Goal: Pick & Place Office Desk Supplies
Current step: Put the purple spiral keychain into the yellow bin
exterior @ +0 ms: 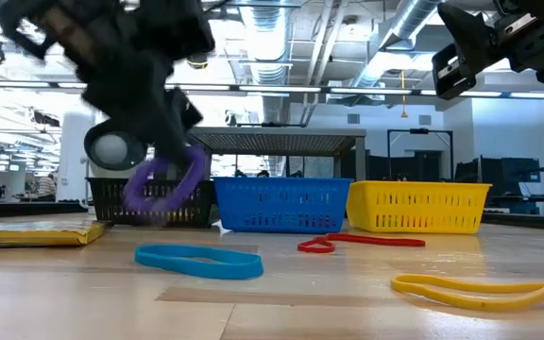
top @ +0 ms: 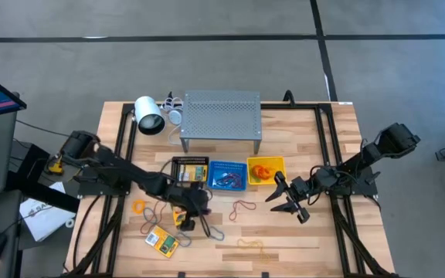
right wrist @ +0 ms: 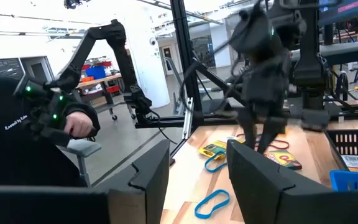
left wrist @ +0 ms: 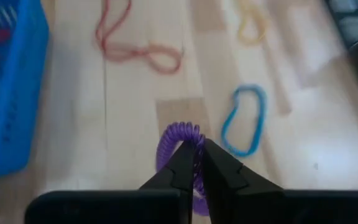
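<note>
Pinched tight between my left gripper's point(left wrist: 199, 163) fingers, the purple band loop point(left wrist: 178, 149) hangs lifted off the table point(left wrist: 135, 87). Just beyond my tips lies a blue band loop point(left wrist: 246, 119); farther off, a red-brown band loop point(left wrist: 135, 46). Beside me stands the blue basket point(left wrist: 8, 93). My right gripper point(top: 290, 199) waits, jaws apart, holding nothing.

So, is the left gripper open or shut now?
Shut: the left gripper pinches the purple coiled band loop between its closed fingers.
</note>
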Available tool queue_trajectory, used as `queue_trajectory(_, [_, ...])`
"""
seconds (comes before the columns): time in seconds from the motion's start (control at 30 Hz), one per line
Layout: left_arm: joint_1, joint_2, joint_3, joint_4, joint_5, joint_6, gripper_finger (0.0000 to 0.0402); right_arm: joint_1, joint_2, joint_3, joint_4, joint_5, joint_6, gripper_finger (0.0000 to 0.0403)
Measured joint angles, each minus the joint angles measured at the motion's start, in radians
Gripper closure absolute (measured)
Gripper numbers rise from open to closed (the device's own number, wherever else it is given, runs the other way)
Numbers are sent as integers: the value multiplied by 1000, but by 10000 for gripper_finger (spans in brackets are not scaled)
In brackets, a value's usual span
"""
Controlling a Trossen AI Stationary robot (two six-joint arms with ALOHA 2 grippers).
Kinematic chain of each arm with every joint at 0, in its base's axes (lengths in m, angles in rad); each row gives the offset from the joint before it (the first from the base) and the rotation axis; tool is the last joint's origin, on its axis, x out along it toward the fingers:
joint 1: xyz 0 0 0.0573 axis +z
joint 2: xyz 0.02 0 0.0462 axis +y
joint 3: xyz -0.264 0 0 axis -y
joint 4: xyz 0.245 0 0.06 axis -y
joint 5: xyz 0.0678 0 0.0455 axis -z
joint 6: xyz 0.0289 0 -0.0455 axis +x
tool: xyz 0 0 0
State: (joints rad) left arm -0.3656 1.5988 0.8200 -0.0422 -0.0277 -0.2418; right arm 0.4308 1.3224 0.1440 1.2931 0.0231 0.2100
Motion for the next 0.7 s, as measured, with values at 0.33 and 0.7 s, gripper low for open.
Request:
queue_trajectory(0.33, [19,-158,1,-2,-3,81,393,-2,0,0,1,40,-5,248])
queue_trajectory(0.7, [138,-186,2,152,131,186,392,-61,11,161,-252,157,-59,248])
